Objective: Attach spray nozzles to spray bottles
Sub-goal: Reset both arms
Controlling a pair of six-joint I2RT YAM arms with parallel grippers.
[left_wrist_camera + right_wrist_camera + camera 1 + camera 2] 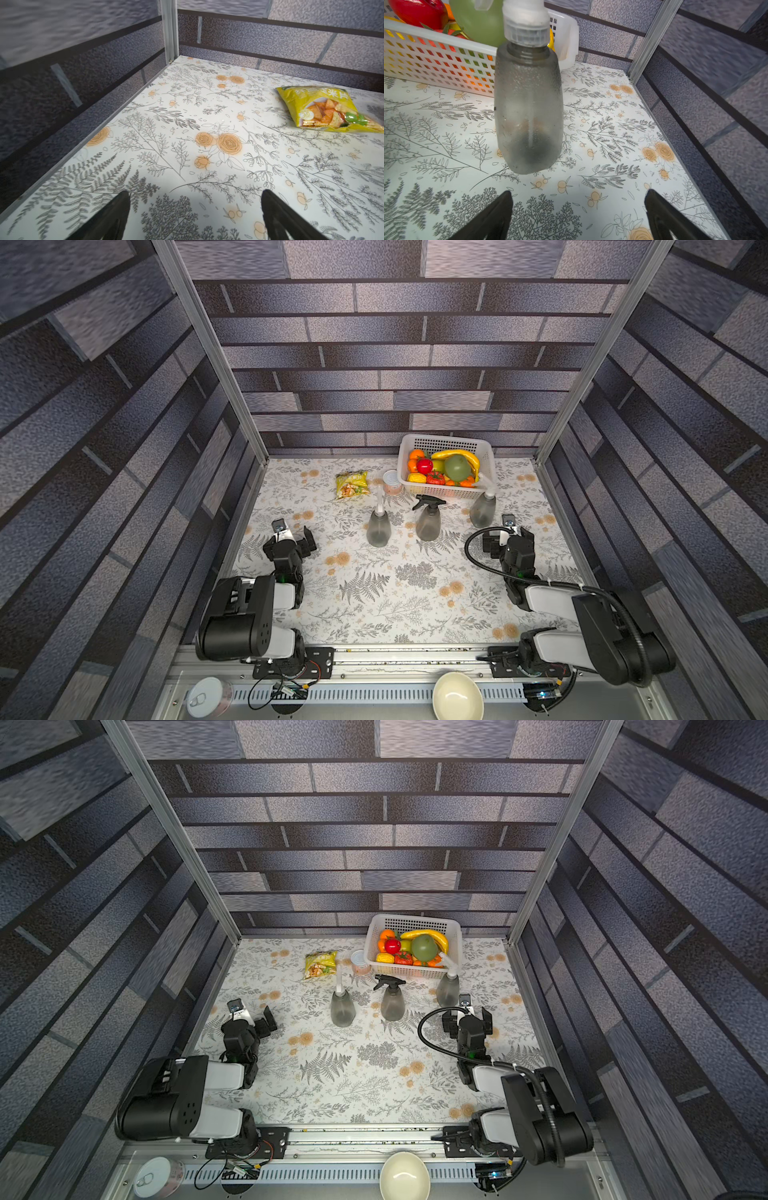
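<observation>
Three smoky-grey spray bottles stand in a row in both top views: left (378, 533), middle (428, 526), right (482, 512). Each has a spray nozzle on its neck: clear (380, 499), black (429, 502), clear (485, 483). In the right wrist view the right bottle (529, 108) stands upright just ahead of my right gripper (579, 191), with its clear nozzle collar (526, 27) above bare neck threads. The right gripper (509, 534) is open and empty. My left gripper (293, 537) (195, 192) is open over bare table, well left of the bottles.
A white basket (486, 448) of toy fruit stands behind the bottles, close to the right bottle. A yellow snack bag (352, 485) (330, 110) and a pinkish tin can (392, 482) lie at the back. A bowl (457, 695) and a can (208, 697) sit on the front ledge.
</observation>
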